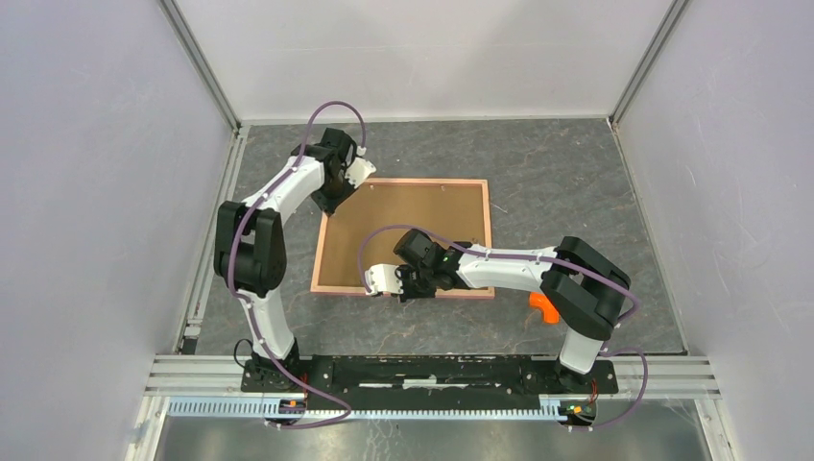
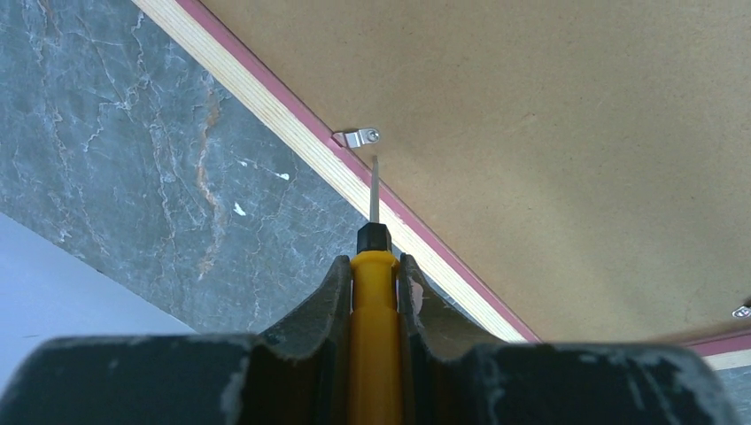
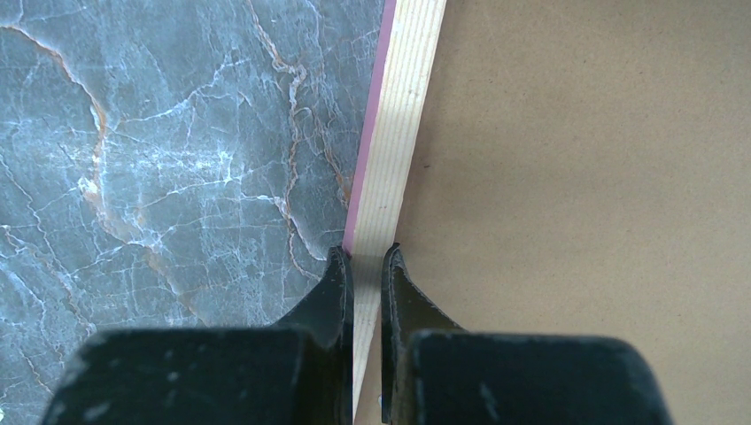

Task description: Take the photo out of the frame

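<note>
The frame (image 1: 403, 230) lies face down, its brown fibreboard back up and its pink rim around it. The photo is hidden under the back. My left gripper (image 1: 336, 200) is at the frame's far left corner. In the left wrist view it (image 2: 374, 261) is shut on a yellow-handled screwdriver (image 2: 374, 310). The screwdriver's thin tip points at a small metal clip (image 2: 357, 137) on the frame (image 2: 549, 133), a little short of it. My right gripper (image 1: 398, 291) is at the near rim. In the right wrist view it (image 3: 367, 261) grips the pale wood rim of the frame (image 3: 398, 133), one finger on each side.
The frame rests on a grey marbled table (image 1: 557, 163). An orange piece (image 1: 544, 307) lies to the near right, partly behind the right arm. A second metal clip (image 2: 742, 312) shows at the frame's edge. White walls enclose the table on three sides.
</note>
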